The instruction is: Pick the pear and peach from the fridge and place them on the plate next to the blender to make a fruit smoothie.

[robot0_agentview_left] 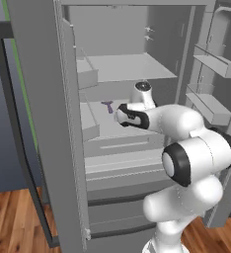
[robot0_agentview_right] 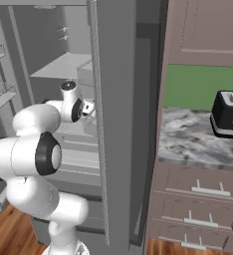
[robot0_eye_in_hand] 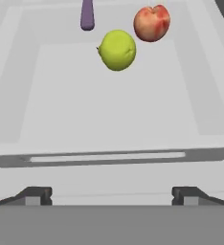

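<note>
In the hand view, the yellow-green pear [robot0_eye_in_hand: 117,50] lies on a pale fridge shelf, ahead of my gripper [robot0_eye_in_hand: 111,196]. The red-orange peach [robot0_eye_in_hand: 152,23] sits just beyond it to the right, apart from it. My gripper is open, its two fingertips [robot0_eye_in_hand: 35,195] spread wide and well short of both fruits, with nothing between them. In the left base view my arm reaches into the open grey fridge [robot0_agentview_left: 132,66] at middle-shelf height. The plate and the blender are out of view.
A small purple T-shaped object [robot0_eye_in_hand: 87,14] [robot0_agentview_left: 108,106] lies on the same shelf, left of the fruits. The shelf's front lip [robot0_eye_in_hand: 109,157] runs across between gripper and fruit. An open fridge door [robot0_agentview_right: 118,99] stands beside my arm. A black toaster [robot0_agentview_right: 230,113] sits on the marble counter [robot0_agentview_right: 188,139].
</note>
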